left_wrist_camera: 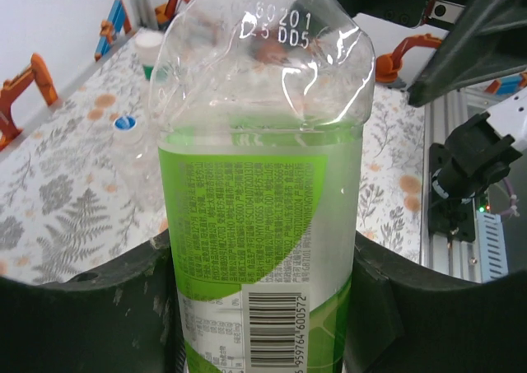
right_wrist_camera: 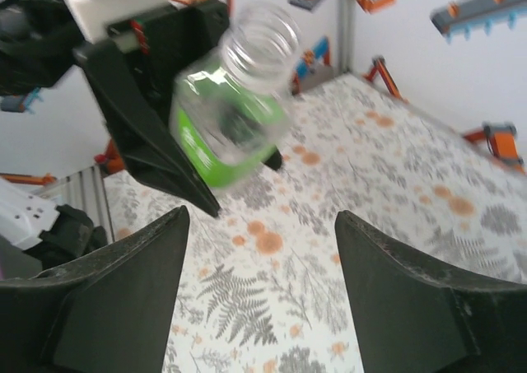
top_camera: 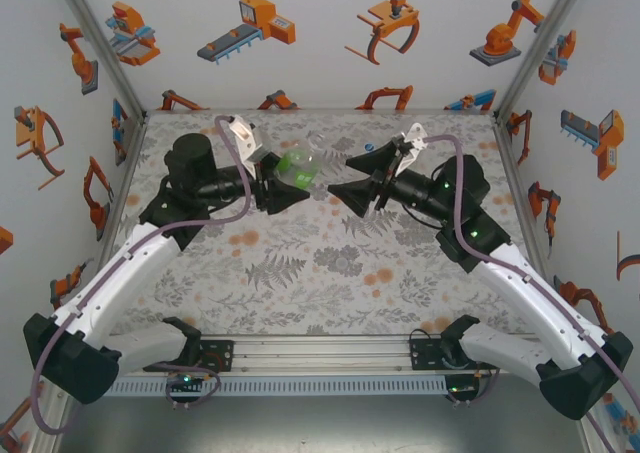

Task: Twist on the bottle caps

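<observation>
Presently the left tool (top_camera: pixel 283 183) clamps the clear plastic bottle with a green label (top_camera: pixel 300 163), its uncapped neck aimed at the right tool (right_wrist_camera: pixel 259 225), spread apart and empty.

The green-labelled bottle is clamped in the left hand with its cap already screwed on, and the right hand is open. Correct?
Not quite. The green-labelled bottle has no cap: the right wrist view shows its threaded neck bare. As stated, the left hand clamps it and the right hand is open.
</observation>
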### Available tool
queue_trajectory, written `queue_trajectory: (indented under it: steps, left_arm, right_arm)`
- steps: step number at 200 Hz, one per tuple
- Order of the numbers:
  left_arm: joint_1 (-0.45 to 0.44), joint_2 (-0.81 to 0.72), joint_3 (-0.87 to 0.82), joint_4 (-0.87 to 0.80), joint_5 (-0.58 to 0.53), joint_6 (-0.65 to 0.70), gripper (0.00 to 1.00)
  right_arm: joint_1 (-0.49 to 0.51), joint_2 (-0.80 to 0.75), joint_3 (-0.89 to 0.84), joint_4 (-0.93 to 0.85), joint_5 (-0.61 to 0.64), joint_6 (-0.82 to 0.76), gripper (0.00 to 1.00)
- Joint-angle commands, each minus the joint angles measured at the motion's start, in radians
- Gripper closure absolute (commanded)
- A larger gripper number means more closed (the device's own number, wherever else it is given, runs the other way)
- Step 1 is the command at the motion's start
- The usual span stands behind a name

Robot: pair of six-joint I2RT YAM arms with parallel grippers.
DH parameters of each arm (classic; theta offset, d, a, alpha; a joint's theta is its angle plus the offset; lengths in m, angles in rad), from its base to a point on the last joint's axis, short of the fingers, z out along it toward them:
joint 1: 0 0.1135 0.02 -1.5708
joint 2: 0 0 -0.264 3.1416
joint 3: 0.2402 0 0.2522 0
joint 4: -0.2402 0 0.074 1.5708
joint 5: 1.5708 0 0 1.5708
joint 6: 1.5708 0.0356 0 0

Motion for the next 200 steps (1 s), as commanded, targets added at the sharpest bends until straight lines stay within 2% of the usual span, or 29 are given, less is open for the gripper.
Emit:
queue_trajectory:
  steps: [1, 27, 46, 71, 101, 132, 163, 200]
  left_arm:
    - [0.051, -0.015, 0.043, -0.096, 0.006, 0.001, 0.95]
    - [0.108, 0.001, 0.050, -0.116, 0.051, -0.031, 1.00]
    - [0.132, 0.012, 0.039, -0.117, 0.063, -0.027, 1.00]
    - [0.146, 0.018, 0.018, -0.108, 0.063, -0.014, 1.00]
    - [0.145, 0.000, -0.022, -0.124, -0.019, 0.042, 1.00]
    - [0.145, -0.019, -0.060, -0.133, -0.105, 0.055, 0.99]
    - [0.146, -0.027, -0.071, -0.136, -0.139, 0.059, 0.97]
    - [0.147, -0.027, -0.071, -0.135, -0.150, 0.058, 0.96]
  right_arm:
    - [0.000, 0.000, 0.026, -0.138, 0.142, 0.041, 0.36]
    - [0.006, 0.029, 0.024, -0.252, 0.263, 0.136, 0.40]
    - [0.006, 0.073, 0.043, -0.356, 0.321, 0.184, 0.50]
    - [0.007, 0.148, 0.088, -0.513, 0.388, 0.243, 0.54]
    - [0.028, 0.229, 0.119, -0.647, 0.408, 0.324, 0.54]
    - [0.124, 0.309, 0.136, -0.749, 0.495, 0.339, 0.54]
    - [0.194, 0.377, 0.119, -0.771, 0.549, 0.396, 0.54]
    - [0.226, 0.474, 0.126, -0.794, 0.519, 0.432, 0.52]
